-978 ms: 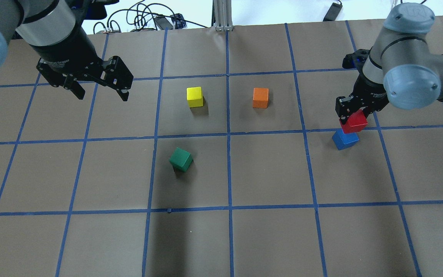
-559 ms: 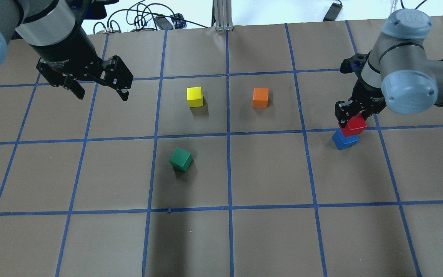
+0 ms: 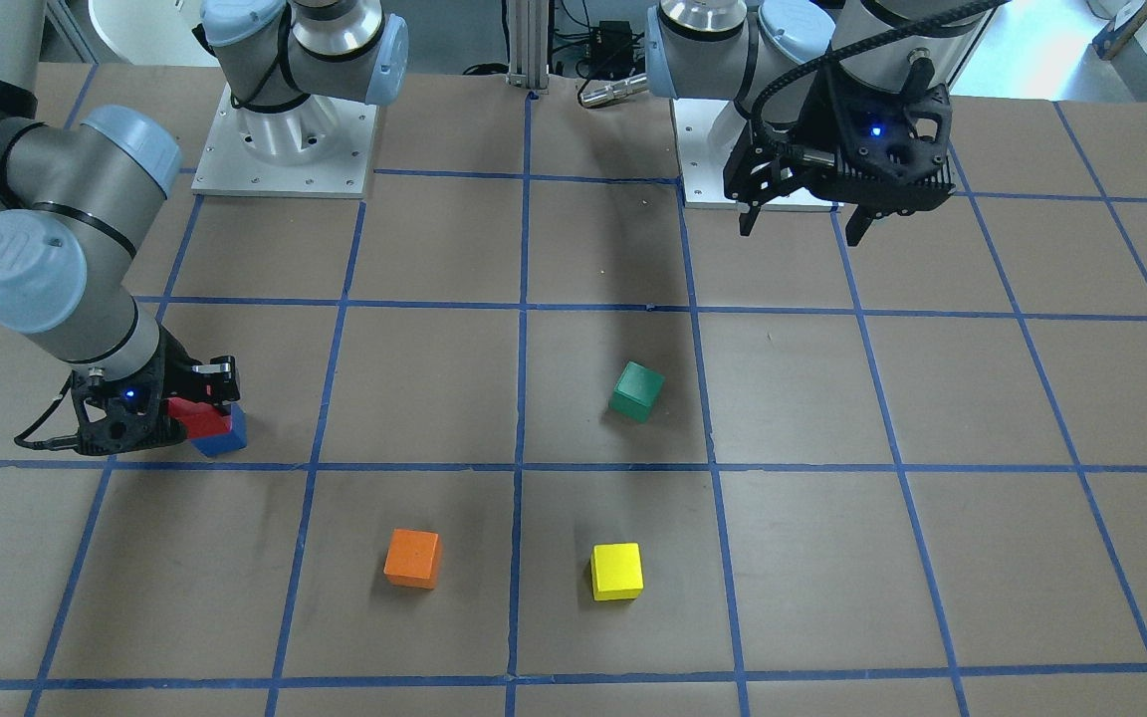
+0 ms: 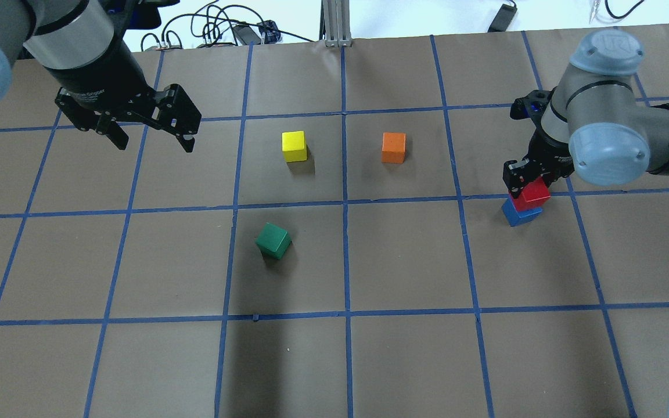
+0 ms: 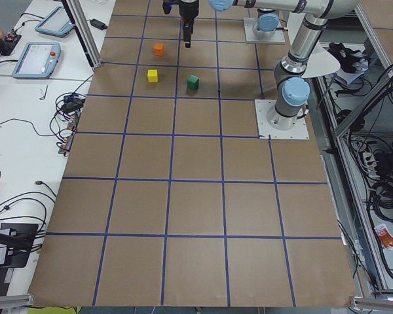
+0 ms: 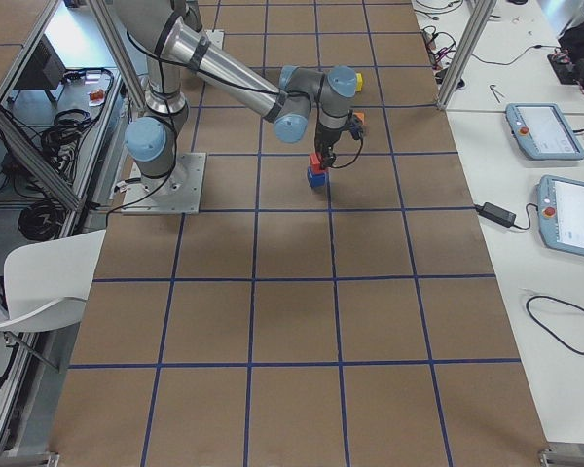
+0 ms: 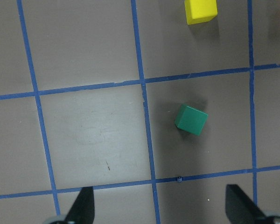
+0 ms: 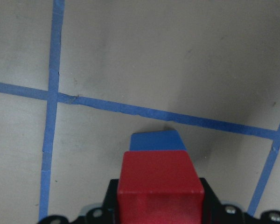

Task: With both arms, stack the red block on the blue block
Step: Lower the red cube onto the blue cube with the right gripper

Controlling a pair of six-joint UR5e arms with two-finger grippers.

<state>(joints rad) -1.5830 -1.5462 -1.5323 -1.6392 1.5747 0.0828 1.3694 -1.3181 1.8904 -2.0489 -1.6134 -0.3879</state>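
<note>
The red block (image 4: 535, 193) is clamped by the right gripper (image 4: 531, 184) directly above the blue block (image 4: 520, 214); contact cannot be confirmed. The left gripper (image 4: 154, 144) is held spread and empty, well apart.

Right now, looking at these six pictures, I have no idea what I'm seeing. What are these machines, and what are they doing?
These are two jointed robot arms bolted to a table taped into squares. Four pictures come from fixed cameras: behind the robot, facing it, and at each table end; two come from cameras on the wrists. The right arm's fingers are closed on a red block, held right over a blue block; whether they touch I cannot tell. The left arm's fingers hang open and empty. A green block, a yellow block and an orange block lie loose.
</note>
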